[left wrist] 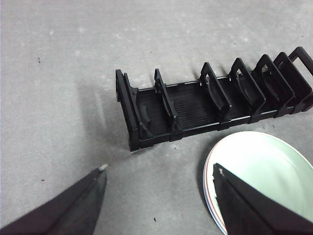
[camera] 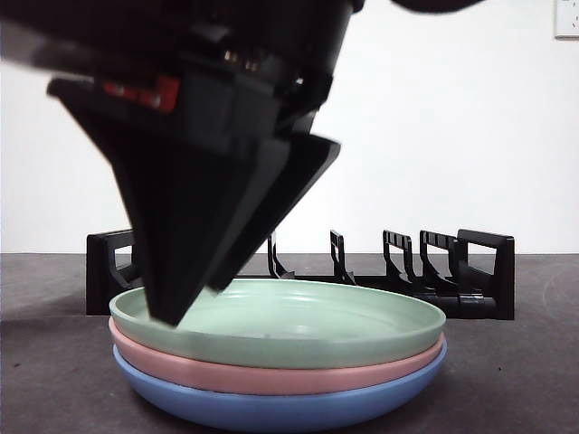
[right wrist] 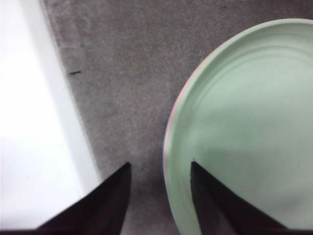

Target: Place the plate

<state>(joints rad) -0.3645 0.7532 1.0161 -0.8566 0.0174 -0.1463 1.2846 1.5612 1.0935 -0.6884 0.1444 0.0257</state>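
On the dark counter [camera: 525,380], three plates sit stacked just in front of a black rack [camera: 470,271]: a green plate [camera: 298,321] on top, a pink plate [camera: 271,372] beneath it and a blue plate [camera: 271,409] at the bottom. One gripper [camera: 181,307] fills the front view, its tip down at the near rim of the green plate. The right gripper [right wrist: 160,169] is the one at that rim, its fingers parted with one over the plate's inner edge and the other outside above the bare counter; they straddle the rim but have nothing clamped between them. The left gripper [left wrist: 159,171] hangs higher between rack and stack, fingers wide apart and empty. Every slot of the rack shows bare in the left wrist view. By the look of it the job is nearly done: no plate is lifted, and with the green plate set down on the stack only the right gripper's withdrawal remains.
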